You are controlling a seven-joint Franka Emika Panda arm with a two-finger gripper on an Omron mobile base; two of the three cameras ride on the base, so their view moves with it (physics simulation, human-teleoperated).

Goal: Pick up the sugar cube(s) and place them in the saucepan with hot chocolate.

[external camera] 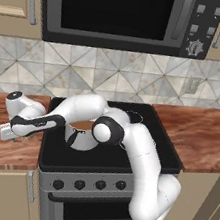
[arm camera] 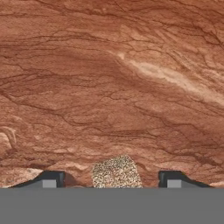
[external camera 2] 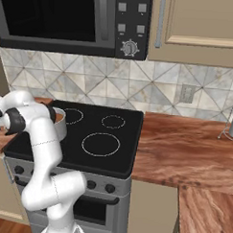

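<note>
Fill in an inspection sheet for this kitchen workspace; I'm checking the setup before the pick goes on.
Surface: reddish wood-grain counter left of a black stove.
Job's things: speckled sugar cube on the counter between the fingertips; saucepan with brown liquid on the stove, partly behind the arm.
Clutter: nothing seen.
Grippers: gripper low over the counter, jaws apart on either side of the cube, gaps on both sides.
Cables: nothing seen.
Surroundings: microwave above, tiled backsplash, cabinets.

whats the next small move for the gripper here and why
Probably close the gripper on the sugar cube: in the hand view the cube sits on the wooden counter between the two fingertips, with gaps on both sides, so nothing is gripped yet.
</note>
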